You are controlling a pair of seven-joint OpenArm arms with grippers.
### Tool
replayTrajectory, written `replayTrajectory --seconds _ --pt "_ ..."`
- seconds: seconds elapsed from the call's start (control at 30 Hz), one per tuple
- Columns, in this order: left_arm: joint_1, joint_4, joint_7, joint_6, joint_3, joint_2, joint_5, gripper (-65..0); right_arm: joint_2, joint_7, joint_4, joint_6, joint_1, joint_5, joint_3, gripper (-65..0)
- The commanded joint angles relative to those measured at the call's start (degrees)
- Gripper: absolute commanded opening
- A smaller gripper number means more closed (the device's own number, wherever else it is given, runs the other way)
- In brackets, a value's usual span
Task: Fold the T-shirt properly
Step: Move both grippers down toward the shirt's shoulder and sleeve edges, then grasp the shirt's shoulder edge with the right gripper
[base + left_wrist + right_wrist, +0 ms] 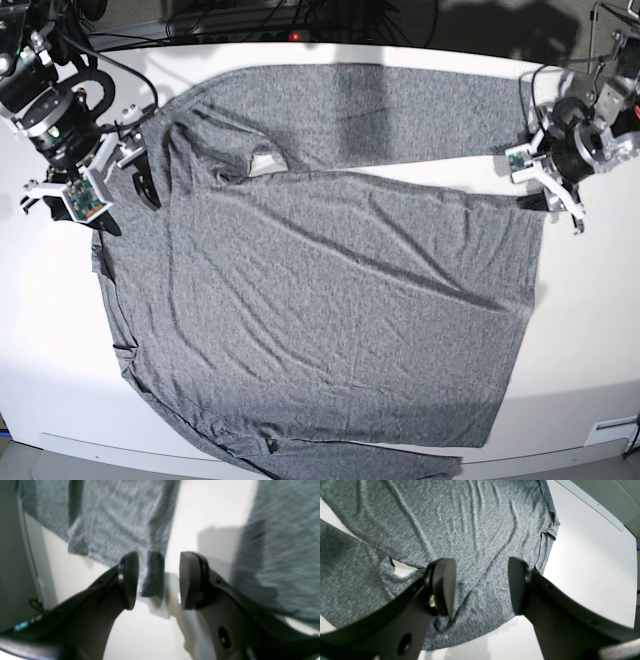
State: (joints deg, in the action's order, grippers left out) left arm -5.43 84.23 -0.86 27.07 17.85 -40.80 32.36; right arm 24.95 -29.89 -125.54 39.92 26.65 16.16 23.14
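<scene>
Black gripper fingers fill the foreground of both wrist views. In the right wrist view, the right gripper [481, 585] hovers over the T-shirt [460, 530] with its jaws standing wide and nothing between them. In the left wrist view, which is blurred, the left gripper [158, 580] has its jaws partly apart, with a dark cuff-like end of grey fabric hanging in the gap; whether the pads actually pinch it cannot be told.

From the base view, the T-shirt [320, 290] lies spread across the middle of the frame, heather grey, with one long sleeve stretched along the top and another bunched at the bottom edge. A small patch of white table [264, 165] shows between the folds, upper left of centre. The right gripper [120, 178] sits at the upper left beside the shoulder; the left gripper [545, 185] sits at the upper right by the sleeve end and hem corner.

Judging by the soft ripples, the knit is light, limp and stretchy: it will sag and drag rather than hold shape. Seams, cuffs, shoulder points and hem corners look the firmest places to pinch.

Underneath is a smooth white table [590, 330], probably slippery under cloth. Dark cables [250, 25] and shadowed equipment lie beyond its far edge, at the top of the frame.
</scene>
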Motion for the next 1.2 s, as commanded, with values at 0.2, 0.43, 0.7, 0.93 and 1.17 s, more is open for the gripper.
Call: replayTrajectory --seconds 0.2,0.43,0.7,0.93,1.17 --pt "4.13 -5.11 -1.14 -1.03 0.02 -1.14 -0.72 -38.8 0.70 1.38 -1.11 0.08 -0.28 0.55 0.35 -31.8" --pt "3.67 -5.73 -1.99 -0.79 2.14 -1.11 -2.56 -38.8 -0.48 1.03 -1.09 0.08 -0.28 4.79 0.35 -31.8" --pt "3.67 -5.70 -1.95 -0.87 2.99 -1.01 -4.35 -65.0 -1.14 -8.11 -1.03 0.08 0.24 5.03 0.22 -31.8" --pt "3.67 -5.70 -2.16 -0.90 2.99 -1.01 -4.35 -65.0 12.55 -4.90 -1.03 0.08 11.26 -3.58 0.09 -31.8" --pt "3.69 -5.70 -2.16 -0.87 2.99 -0.98 -4.35 -65.0 17.94 4.79 -0.98 0.08 17.90 -15.28 -0.02 -31.8"
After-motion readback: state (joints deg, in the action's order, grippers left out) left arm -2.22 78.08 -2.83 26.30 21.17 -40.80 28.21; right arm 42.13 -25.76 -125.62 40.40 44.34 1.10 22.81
